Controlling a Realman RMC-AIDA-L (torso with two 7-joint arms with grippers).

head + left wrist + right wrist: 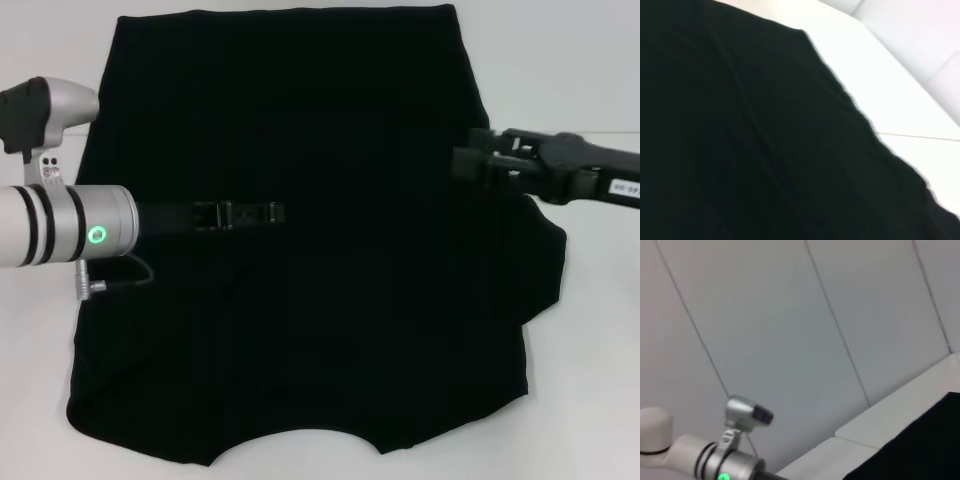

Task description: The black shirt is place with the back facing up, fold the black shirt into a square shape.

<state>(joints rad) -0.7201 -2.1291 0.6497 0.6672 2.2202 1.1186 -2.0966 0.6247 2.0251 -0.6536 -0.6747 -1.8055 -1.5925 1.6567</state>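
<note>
While smooth and flat, black shirt.

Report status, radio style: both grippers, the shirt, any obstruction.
Left gripper out over black shirt's middle. Right gripper over its right edge. Shirt spread on white table, one sleeve folded in. Nothing in the way.
</note>
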